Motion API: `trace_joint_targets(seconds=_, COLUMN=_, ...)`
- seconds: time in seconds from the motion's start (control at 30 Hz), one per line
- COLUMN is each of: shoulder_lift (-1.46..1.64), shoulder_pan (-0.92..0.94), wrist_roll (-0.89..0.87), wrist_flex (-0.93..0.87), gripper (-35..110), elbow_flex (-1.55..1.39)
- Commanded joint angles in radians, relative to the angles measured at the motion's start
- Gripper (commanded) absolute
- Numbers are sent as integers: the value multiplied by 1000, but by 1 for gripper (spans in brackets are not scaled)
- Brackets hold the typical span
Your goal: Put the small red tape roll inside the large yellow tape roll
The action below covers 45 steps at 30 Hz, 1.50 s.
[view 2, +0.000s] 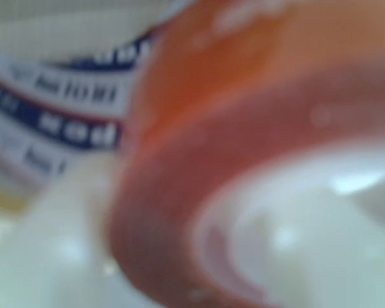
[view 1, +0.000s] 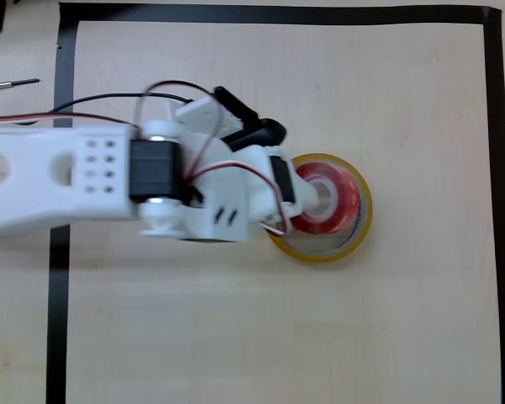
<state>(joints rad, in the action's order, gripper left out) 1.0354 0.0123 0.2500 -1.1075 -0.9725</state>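
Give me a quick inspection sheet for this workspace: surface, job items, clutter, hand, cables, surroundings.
Surface: light wood-grain table with a black tape border marking the work area.
Job's things: small red tape roll is held by the gripper above the ring of the large yellow tape roll in the overhead view; the wrist view shows the red roll close up and blurred, with the yellow roll's printed inner core behind it.
Clutter: a thin metal tool outside the border, upper left.
Hand: at the red roll's hole; nearly shut, gripping the roll.
Cables: red, black and white wires looping over the arm.
Surroundings: nothing seen.
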Motion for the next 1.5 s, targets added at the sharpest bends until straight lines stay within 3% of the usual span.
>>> trace_joint_targets(seconds=0.0, shoulder_lift=-57, shoulder_pan=34, wrist_roll=-23, wrist_flex=-81, gripper=0, elbow_flex=307)
trace_joint_targets(seconds=0.23, shoulder_lift=-135, shoulder_pan=38, wrist_roll=-25, wrist_flex=-195, gripper=17, elbow_flex=451)
trace_joint_targets(seconds=0.4, shoulder_lift=-135, shoulder_pan=34, wrist_roll=-32, wrist_flex=-367, gripper=18, elbow_flex=657)
trace_joint_targets(seconds=0.47, shoulder_lift=-166, shoulder_pan=31, wrist_roll=-32, wrist_flex=-500, gripper=13, elbow_flex=834)
trace_joint_targets(seconds=0.53, shoulder_lift=-282, shoulder_pan=28, wrist_roll=-34, wrist_flex=-701, gripper=7, elbow_flex=1215)
trace_joint_targets(seconds=0.6, shoulder_lift=-141, shoulder_pan=32, wrist_roll=-66, wrist_flex=-704, gripper=0, elbow_flex=1063)
trace_joint_targets(seconds=0.77, shoulder_lift=295, shoulder_pan=15, wrist_roll=-81, wrist_flex=-690, gripper=0, elbow_flex=518)
trace_joint_targets(seconds=0.8, shoulder_lift=405, shoulder_pan=6, wrist_roll=-83, wrist_flex=-640, gripper=0, elbow_flex=376)
trace_joint_targets(seconds=0.9, shoulder_lift=922, shoulder_pan=-48, wrist_roll=-84, wrist_flex=-255, gripper=0, elbow_flex=-339)
trace_joint_targets(seconds=1.13, shoulder_lift=1513, shoulder_pan=-25, wrist_roll=-129, wrist_flex=80, gripper=0, elbow_flex=-1295)
trace_joint_targets(seconds=1.33, shoulder_lift=1916, shoulder_pan=52, wrist_roll=-186, wrist_flex=189, gripper=0, elbow_flex=-1721)
trace_joint_targets(seconds=1.47, shoulder_lift=2233, shoulder_pan=58, wrist_roll=-193, wrist_flex=161, gripper=0, elbow_flex=-1916)
